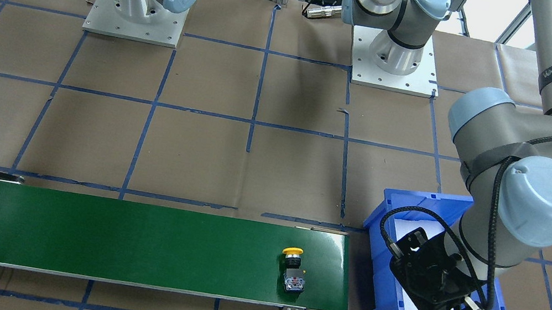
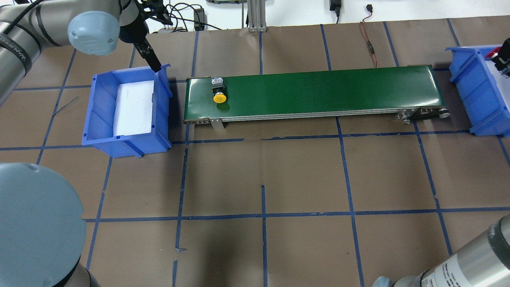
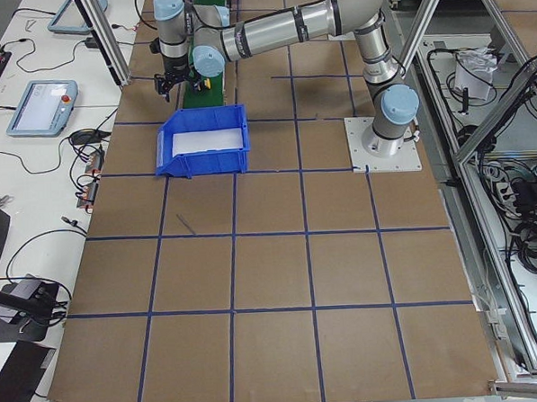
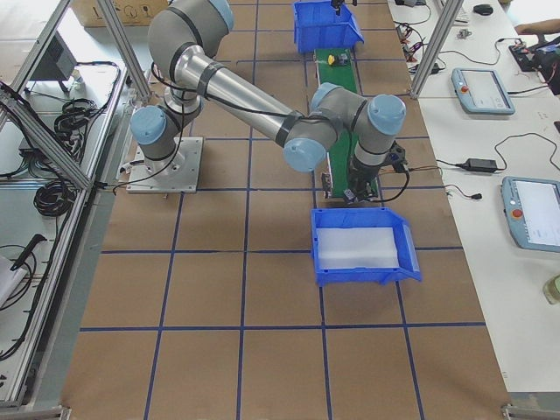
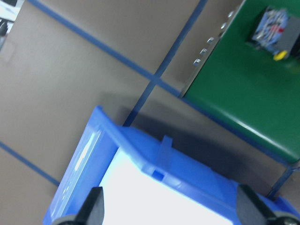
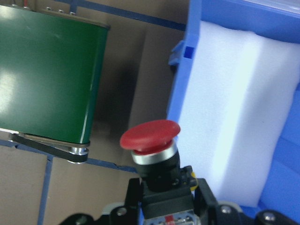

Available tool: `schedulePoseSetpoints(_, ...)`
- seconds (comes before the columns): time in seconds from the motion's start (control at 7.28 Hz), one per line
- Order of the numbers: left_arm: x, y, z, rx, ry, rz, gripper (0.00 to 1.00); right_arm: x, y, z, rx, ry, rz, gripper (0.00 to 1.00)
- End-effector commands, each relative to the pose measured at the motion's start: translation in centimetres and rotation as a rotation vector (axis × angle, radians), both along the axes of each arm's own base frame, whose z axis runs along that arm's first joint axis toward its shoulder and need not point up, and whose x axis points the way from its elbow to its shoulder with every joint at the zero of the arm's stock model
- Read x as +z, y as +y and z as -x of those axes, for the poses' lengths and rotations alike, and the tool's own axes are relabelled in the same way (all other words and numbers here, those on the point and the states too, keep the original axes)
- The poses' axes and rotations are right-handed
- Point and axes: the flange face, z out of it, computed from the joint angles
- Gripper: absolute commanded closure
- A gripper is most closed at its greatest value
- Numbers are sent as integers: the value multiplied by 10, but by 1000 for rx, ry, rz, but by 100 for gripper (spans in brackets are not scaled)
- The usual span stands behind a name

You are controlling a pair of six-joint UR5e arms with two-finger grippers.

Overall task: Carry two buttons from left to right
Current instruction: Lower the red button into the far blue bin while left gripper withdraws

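- The left gripper (image 5: 171,208) hangs over the far rim of the blue bin (image 2: 99,111) at the upper left of the overhead view. Its fingers are spread wide with nothing between them.
- The yellow button (image 2: 219,92) lies on its side on the green belt (image 2: 326,89), near the belt's left end in that view, close to the bin.
- The right gripper (image 6: 167,190) is clamped on the red button (image 6: 151,136), cap pointing away from the claw, low in the middle of the wrist view.
- That button sits at the left wall of the second blue bin (image 6: 187,70), beside its white foam (image 6: 243,117).
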Motion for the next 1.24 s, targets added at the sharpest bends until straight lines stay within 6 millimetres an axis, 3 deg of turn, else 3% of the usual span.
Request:
schedulePoseSetpoints(0.0, 20, 21, -26, 35, 1, -58, 0, -9, -10, 49, -28, 24, -2, 92)
schedulePoseSetpoints(0.27, 55, 62, -50, 63, 17, -193, 0, -45, -42, 73, -31, 19, -12, 92)
schedulePoseSetpoints(0.55, 84, 102, -32, 55, 29, -274, 0, -75, -61, 87, -34, 15, -7, 92)
schedulePoseSetpoints(0.69, 89, 124, -28, 61, 38, -295, 0, -85, -68, 91, -34, 20, 1, 92)
schedulePoseSetpoints(0.96, 62, 167, -14, 76, 33, -354, 0, -110, -79, 88, -25, 17, 1, 92)
schedulePoseSetpoints(1.1, 65, 172, -10, 80, 36, -338, 0, -120, -81, 86, -21, 12, -3, 92)
